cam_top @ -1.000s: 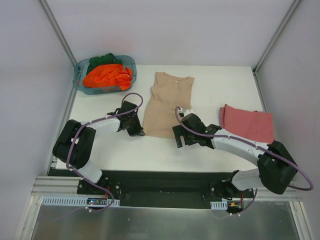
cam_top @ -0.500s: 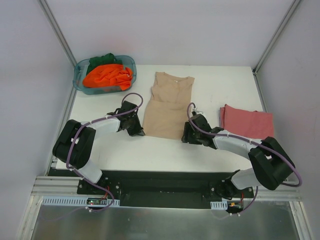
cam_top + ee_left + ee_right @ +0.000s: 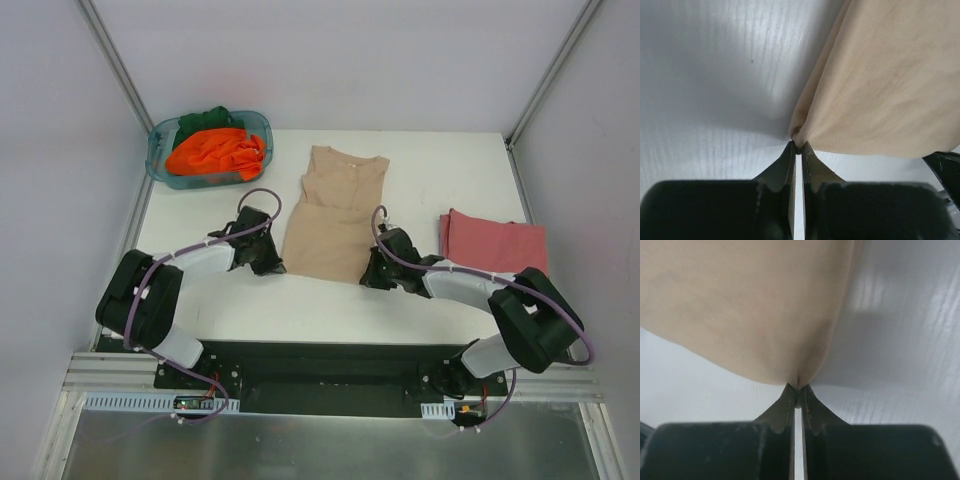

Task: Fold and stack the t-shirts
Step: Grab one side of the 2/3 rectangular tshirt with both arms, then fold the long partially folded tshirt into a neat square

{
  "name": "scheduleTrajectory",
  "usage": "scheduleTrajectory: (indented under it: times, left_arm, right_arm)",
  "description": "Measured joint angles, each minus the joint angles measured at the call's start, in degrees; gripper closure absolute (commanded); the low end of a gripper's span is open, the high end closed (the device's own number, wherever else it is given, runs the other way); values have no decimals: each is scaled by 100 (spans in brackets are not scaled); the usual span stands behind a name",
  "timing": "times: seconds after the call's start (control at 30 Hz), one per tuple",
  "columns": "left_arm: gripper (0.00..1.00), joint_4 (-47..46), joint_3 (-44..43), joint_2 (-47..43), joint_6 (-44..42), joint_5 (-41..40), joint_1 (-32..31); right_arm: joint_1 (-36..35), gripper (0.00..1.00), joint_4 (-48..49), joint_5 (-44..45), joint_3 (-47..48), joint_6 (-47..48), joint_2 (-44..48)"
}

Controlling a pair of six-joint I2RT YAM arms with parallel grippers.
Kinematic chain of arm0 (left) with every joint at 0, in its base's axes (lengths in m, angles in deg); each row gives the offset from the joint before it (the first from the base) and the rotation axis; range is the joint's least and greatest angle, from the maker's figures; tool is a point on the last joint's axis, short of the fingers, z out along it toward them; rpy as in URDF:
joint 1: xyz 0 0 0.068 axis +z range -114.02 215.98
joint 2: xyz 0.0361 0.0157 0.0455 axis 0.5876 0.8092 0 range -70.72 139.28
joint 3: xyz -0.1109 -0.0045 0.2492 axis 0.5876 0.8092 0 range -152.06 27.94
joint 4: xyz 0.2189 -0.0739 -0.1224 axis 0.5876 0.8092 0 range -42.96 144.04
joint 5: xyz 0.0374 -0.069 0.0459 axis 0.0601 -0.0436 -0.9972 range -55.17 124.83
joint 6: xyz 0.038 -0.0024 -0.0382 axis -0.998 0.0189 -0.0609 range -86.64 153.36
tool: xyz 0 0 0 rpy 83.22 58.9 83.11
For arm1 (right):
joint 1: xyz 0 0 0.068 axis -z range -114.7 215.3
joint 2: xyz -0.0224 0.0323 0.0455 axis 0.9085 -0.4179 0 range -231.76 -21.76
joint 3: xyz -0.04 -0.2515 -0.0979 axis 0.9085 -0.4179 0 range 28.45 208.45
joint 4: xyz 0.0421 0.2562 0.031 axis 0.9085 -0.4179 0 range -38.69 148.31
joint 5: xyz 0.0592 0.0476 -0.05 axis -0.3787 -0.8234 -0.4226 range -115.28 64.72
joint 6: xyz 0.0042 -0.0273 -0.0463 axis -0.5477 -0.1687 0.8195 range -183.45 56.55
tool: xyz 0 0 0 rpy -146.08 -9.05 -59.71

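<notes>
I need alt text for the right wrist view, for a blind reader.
Black jaws are shut on a corner of the tan t-shirt at the picture's centre. The cloth spreads over the upper left; white table shows right and below.

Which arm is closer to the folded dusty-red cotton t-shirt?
Right. The right fingers pinch the tan-beige cotton t-shirt's near right corner, not far from the folded dusty-red cotton t-shirt. The left fingers pinch its near left corner, the whole tan shirt farther off.
</notes>
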State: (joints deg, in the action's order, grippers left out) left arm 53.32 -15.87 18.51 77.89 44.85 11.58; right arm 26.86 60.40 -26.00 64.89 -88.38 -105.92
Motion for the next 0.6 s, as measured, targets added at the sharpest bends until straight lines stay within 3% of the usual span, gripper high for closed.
scheduleTrajectory:
  times: [0.2,0.4,0.6]
  left_arm:
    - [100,173,844,-1408,4,-81,-4]
    - [100,638,1572,-4030,0,-149,-4]
    - [100,1314,1692,-6089,-24,-136,-79]
  right_arm:
    - [-4,99,-343,-1130,-227,116,713]
    - [-262,99,-883,-2590,-236,216,1539]
    - [-887,99,-1650,-3519,151,332,2037]
